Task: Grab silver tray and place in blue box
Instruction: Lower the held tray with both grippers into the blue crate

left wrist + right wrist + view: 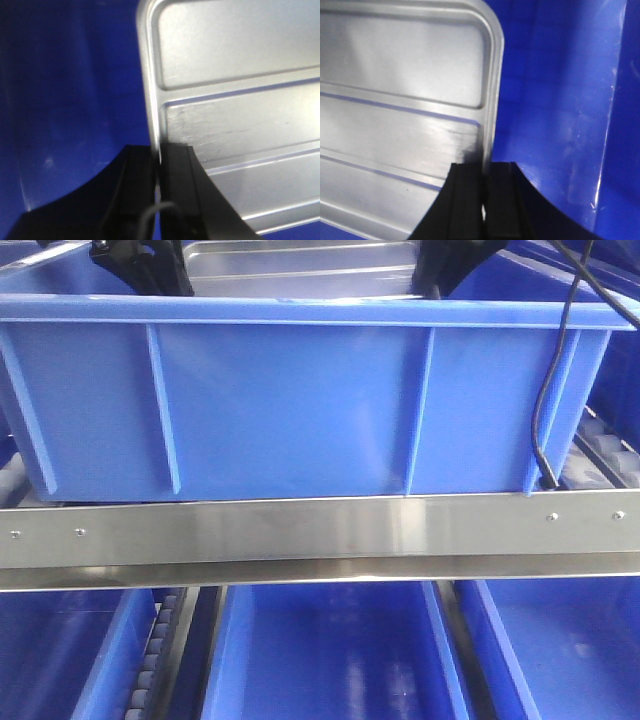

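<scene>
The silver tray (300,268) sits inside the blue box (300,410), its top showing just above the box's near rim in the front view. The left gripper (160,160) pinches the tray's left rim, one black finger (132,190) outside the rim and the other over the tray floor. The right gripper (483,172) pinches the right rim the same way. In each wrist view a strip of blue box floor lies between the tray's edge and the box wall, so the tray has room on both sides. The tray is dull silver-grey with rounded corners, a raised rim and long ribs across its floor. A black cable (560,360) hangs over the box's right corner, above a steel rail (300,530).
</scene>
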